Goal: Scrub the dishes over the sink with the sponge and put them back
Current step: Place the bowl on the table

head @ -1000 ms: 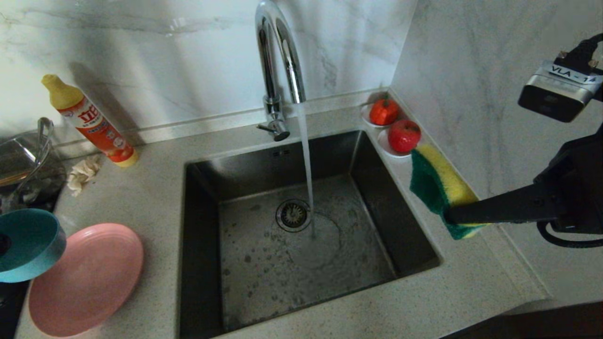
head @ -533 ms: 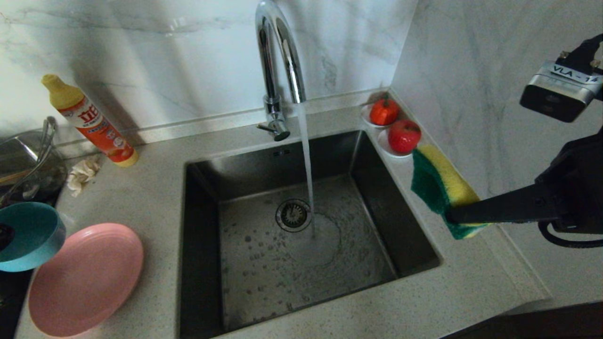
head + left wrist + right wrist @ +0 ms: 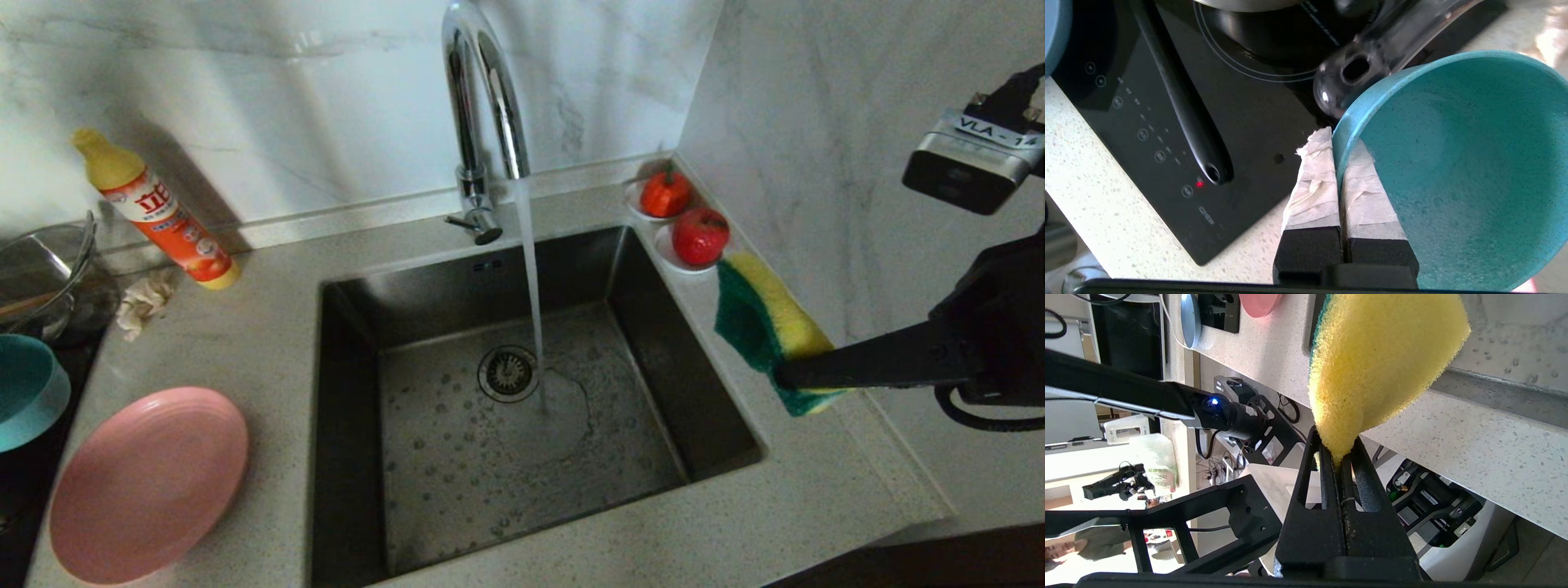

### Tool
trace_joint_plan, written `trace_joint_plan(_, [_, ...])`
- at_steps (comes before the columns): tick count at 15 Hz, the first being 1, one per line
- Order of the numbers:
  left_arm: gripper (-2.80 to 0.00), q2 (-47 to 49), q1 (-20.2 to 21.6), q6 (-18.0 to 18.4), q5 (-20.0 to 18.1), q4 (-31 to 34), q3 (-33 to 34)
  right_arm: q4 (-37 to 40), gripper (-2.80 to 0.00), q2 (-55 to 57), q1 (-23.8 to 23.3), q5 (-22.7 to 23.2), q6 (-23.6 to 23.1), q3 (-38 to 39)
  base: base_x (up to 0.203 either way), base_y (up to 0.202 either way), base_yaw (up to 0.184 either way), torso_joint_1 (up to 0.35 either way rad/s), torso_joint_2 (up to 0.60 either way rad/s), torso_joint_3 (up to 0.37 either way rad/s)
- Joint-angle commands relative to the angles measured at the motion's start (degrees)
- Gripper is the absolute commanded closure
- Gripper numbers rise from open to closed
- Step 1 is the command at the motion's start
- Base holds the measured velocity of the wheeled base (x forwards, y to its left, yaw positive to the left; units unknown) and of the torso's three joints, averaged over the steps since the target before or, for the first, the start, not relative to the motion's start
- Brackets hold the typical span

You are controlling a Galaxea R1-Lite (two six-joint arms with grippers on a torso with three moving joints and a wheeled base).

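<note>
Your left gripper (image 3: 1338, 155) is clenched on the rim of the teal bowl (image 3: 1453, 163), one taped finger inside the wall and one outside, with the bowl hanging over the black cooktop (image 3: 1167, 134) beside the glass pot (image 3: 41, 269). In the head view the bowl sits at the far left edge, well apart from the sink (image 3: 506, 392). The grip is only a rim pinch, so judge it as slip-prone: keep the bowl tilted as it is and set it down gently on the counter (image 3: 269, 327) near the pink plate (image 3: 147, 482), not on the cooktop controls. Don't let go until the base touches something flat.

Your right gripper (image 3: 1340, 457) is squeezed on one end of the sponge (image 3: 763, 327), held above the counter right of the sink, just beside the saucers with red fruit (image 3: 686, 220). Keep it parked there, clear of the running tap (image 3: 482, 106), until the next dish comes over. Spoon can't be seen
</note>
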Motion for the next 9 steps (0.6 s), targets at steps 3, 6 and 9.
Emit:
trace_joint_plan(3, [0.00, 0.8, 0.6, 0.5, -5.2, 0.1, 3.8, 0.2, 0.00, -0.1, 0.0, 0.3, 0.2, 0.1, 0.000, 0.000, 0.000, 0.000, 0.00, 0.000])
trace_joint_plan(6, [0.00, 0.2, 0.3, 0.5, -6.7, 0.0, 5.1, 0.3, 0.00, -0.3, 0.0, 0.2, 0.2, 0.1, 0.000, 0.000, 0.000, 0.000, 0.00, 0.000])
trace_joint_plan(9, [0.00, 2.3, 0.3, 0.5, -7.2, -2.0, 4.8, 0.3, 0.00, -0.6, 0.0, 0.2, 0.2, 0.4, 0.000, 0.000, 0.000, 0.000, 0.00, 0.000])
